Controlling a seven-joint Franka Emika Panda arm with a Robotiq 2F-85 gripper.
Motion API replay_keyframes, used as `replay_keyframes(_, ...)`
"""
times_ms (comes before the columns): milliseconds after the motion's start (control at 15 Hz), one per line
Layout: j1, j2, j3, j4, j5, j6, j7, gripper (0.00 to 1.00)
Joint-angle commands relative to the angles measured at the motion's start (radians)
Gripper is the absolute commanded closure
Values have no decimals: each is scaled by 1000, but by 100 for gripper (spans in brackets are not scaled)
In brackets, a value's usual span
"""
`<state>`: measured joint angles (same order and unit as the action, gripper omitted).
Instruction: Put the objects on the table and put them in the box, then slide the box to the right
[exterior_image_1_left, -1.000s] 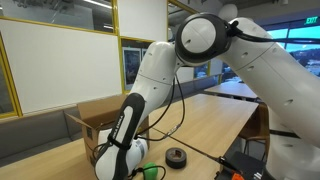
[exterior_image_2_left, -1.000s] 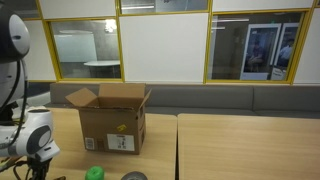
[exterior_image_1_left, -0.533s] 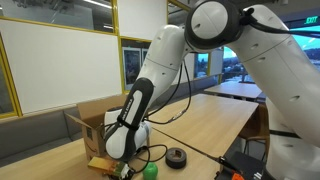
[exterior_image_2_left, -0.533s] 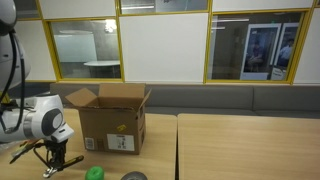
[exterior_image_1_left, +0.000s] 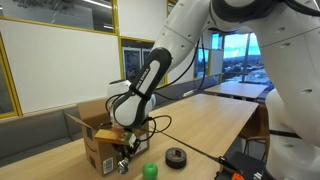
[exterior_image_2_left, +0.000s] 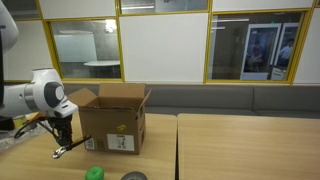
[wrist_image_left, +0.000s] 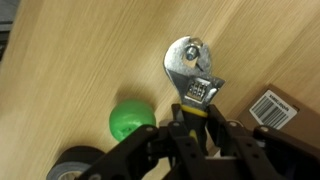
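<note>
My gripper (wrist_image_left: 195, 125) is shut on a wrench with a yellow and black handle and a silver head (wrist_image_left: 192, 68). It holds the wrench in the air beside the open cardboard box (exterior_image_2_left: 113, 120), as both exterior views show: the gripper (exterior_image_1_left: 122, 153) next to the box (exterior_image_1_left: 95, 125), and the gripper (exterior_image_2_left: 62, 138) at the box's side. A green apple (wrist_image_left: 131, 121) lies on the wooden table below, also in both exterior views (exterior_image_1_left: 150, 170) (exterior_image_2_left: 94, 173). A dark round roll (wrist_image_left: 70, 163) lies near it (exterior_image_1_left: 177, 156) (exterior_image_2_left: 133, 176).
The wooden table (exterior_image_2_left: 230, 145) runs on as two joined tops. A bench and glass walls stand behind. Black equipment with red parts (exterior_image_1_left: 245, 165) sits at the table's edge. A cable loops from the arm in the air.
The gripper has risen from the table with the wrench in it and moved toward the box's side. The arm has swung up. The apple and roll lie as before.
</note>
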<state>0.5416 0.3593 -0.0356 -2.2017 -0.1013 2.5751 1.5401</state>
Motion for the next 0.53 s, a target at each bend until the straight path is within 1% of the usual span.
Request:
replay_keyframes(0,-62,-143,24,-14,-79,-173,28,87)
replay_keyframes(267,-156,-225,53,30,-114,-355,7,87)
replay_keyframes(467,-222,-260,71,93,-127,-470,-16,87)
